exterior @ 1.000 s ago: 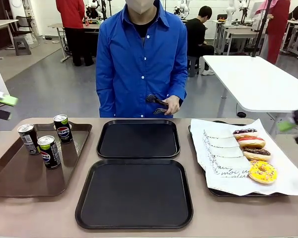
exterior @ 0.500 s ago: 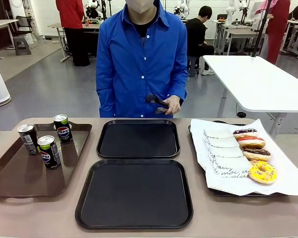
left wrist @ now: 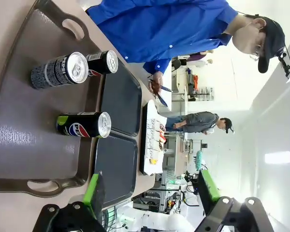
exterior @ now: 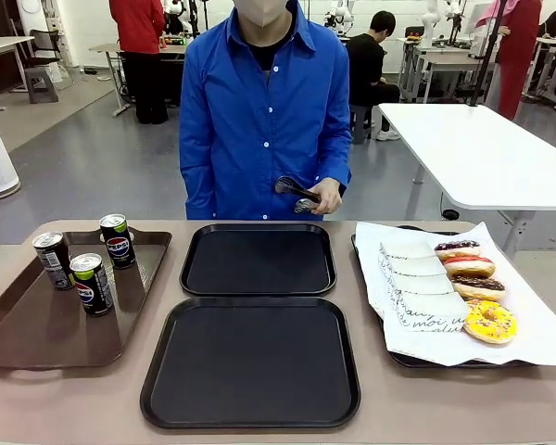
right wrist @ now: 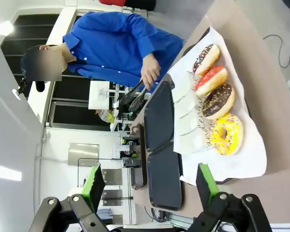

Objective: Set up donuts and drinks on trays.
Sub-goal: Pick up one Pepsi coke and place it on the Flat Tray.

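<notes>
Two square black trays (exterior: 258, 261) lie bare at the middle of the table, one just in front of the person and the near tray (exterior: 250, 363) on the robot's side, with nothing yet set on either. Three slim soda cans (exterior: 91, 283) stand upright on the brown tray (exterior: 37, 334) at the robot's left. Four donuts (exterior: 479, 287) lie in a row on the paper-lined tray (exterior: 537, 345) at its right, just beside an overlapping row of white paper bags (exterior: 412, 278). At the far edge the person's hand (exterior: 324, 197) holds black tongs (exterior: 292, 188) clear of the table.

Seen from its wrist, the left gripper (left wrist: 151, 188) hangs with its fingers spread wide and nothing between them, looking across the brown tray and its cans. The right gripper (right wrist: 150, 186) is likewise spread and empty, facing the donuts from off the table's side.

By every sign the setup is at its very start, and the step in hand looks to be the first pick. For the left arm, that would mean coming down over one can, most easily the one standing apart from the other two. It would then close around the can's body and carry it upright to a black tray. The donuts, soft and glazed, would call for a light hold, whether from tongs or from the right gripper.
</notes>
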`<state>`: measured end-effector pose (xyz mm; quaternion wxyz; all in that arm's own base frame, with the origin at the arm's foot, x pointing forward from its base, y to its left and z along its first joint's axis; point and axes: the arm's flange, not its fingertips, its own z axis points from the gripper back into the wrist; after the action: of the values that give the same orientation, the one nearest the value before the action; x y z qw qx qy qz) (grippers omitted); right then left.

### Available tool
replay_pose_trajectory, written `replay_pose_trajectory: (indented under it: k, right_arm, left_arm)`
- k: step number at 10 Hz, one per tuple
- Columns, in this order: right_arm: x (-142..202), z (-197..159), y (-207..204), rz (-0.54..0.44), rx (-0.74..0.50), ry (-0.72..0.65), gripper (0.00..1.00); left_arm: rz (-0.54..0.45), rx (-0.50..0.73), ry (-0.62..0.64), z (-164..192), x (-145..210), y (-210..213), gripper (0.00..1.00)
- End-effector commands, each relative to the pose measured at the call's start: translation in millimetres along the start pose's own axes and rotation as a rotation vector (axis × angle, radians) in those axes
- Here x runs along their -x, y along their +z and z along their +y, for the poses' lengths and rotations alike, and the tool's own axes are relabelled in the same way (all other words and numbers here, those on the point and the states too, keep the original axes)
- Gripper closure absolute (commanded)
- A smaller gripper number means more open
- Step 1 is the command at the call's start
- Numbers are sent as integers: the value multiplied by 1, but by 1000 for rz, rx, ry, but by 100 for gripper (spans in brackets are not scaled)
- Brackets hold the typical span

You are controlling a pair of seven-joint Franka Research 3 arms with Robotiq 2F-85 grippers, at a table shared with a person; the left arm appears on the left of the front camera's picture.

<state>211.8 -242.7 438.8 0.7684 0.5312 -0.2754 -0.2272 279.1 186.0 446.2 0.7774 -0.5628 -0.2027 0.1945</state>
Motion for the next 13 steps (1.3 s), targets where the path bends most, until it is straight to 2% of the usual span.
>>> replay_pose_trajectory:
  k: [1,13]
  right_arm:
    - [-4,-3,-2,15,-5,4,0]
    - [0,0,-2,8,-3,-4,0]
  left_arm:
    - [-5,4,-27,-1,-3,3,0]
    - [-2,-7,-3,-1,0,1,0]
